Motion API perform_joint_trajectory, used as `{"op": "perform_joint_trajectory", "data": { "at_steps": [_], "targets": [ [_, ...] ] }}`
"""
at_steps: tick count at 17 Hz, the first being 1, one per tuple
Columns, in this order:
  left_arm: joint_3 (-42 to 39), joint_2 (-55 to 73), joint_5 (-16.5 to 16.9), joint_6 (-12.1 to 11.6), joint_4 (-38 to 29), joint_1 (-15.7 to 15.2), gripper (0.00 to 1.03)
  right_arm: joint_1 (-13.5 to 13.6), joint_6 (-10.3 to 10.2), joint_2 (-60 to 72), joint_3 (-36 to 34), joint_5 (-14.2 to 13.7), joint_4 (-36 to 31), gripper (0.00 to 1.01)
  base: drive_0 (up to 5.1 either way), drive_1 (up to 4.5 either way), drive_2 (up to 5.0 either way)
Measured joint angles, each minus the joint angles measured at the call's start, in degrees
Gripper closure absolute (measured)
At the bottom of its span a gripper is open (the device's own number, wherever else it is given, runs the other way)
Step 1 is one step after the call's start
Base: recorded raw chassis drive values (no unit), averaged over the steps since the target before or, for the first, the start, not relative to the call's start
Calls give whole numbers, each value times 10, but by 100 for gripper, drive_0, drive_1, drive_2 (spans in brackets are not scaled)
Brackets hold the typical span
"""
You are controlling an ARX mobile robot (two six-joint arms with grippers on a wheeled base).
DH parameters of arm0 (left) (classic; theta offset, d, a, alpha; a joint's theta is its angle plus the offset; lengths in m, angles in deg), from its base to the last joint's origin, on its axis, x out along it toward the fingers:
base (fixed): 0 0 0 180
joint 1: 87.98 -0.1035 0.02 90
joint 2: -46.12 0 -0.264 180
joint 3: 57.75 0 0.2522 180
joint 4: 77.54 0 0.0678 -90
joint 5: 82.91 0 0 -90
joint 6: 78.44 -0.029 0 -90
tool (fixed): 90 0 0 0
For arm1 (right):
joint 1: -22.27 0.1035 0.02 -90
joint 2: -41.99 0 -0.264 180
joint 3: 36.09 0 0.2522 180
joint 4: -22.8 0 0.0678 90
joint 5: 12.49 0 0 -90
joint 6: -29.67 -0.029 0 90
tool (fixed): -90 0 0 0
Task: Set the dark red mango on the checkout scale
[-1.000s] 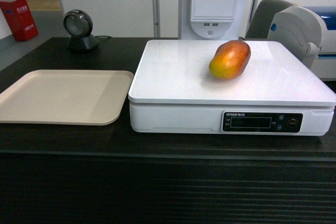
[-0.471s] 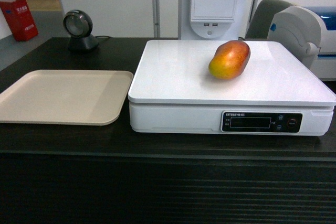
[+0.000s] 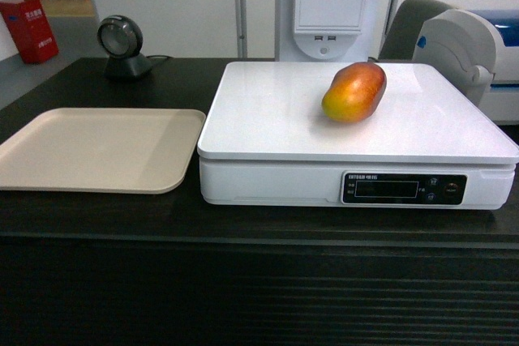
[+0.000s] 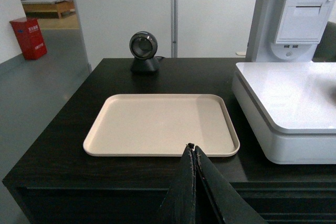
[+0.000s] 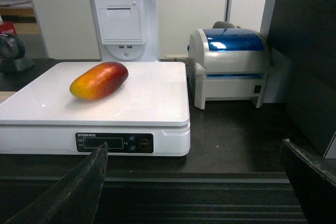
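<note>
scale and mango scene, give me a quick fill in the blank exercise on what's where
1. The dark red mango lies on the white ____.
2. The beige tray beside the scale holds ____.
3. The left gripper has its fingers ____.
4. The right gripper has its fingers ____, with the mango not between them.

Missing words: scale; nothing; shut; open

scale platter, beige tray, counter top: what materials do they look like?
Scale platter: glossy white, probably plastic or coated metal; it mirrors the dark red mango faintly.
Beige tray: matte moulded plastic by the look, with a rounded raised rim and no shine.
Checkout top: dark wood-grain, likely laminate; real wood can't be ruled out.
</note>
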State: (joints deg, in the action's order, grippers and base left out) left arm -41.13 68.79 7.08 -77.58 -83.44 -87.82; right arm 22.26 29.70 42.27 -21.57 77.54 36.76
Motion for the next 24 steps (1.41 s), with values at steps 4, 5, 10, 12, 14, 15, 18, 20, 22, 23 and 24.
{"op": "perform_joint_trajectory", "data": {
  "at_steps": [4,5,10,12,14,15,18,20,22,23,24],
  "targets": [
    [-23,-43,0,0,20,0,101,0,0,0,0,0,0,3,0,0,0],
    [-23,-55,0,0,25,0,101,0,0,0,0,0,0,3,0,0,0],
    [-23,-112,0,0,82,0,101,0,0,0,0,0,0,3,0,0,0],
    [-23,-125,0,0,94,0,101,0,0,0,0,0,0,3,0,0,0],
    [-23,-192,2,0,195,0,101,0,0,0,0,0,0,3,0,0,0],
    [-23,-222,0,0,193,0,101,0,0,0,0,0,0,3,0,0,0],
    [-23,-221,0,0,201,-1,101,0,0,0,0,0,0,3,0,0,0],
    [-23,-221,0,0,197,-1,101,0,0,0,0,0,0,3,0,0,0],
    [-23,-221,0,0,198,-1,98,0,0,0,0,0,0,3,0,0,0],
    [-23,-221,0,0,199,-1,89,0,0,0,0,0,0,3,0,0,0],
    [-23,-221,0,0,199,-1,82,0,0,0,0,0,0,3,0,0,0]
  ]
}}
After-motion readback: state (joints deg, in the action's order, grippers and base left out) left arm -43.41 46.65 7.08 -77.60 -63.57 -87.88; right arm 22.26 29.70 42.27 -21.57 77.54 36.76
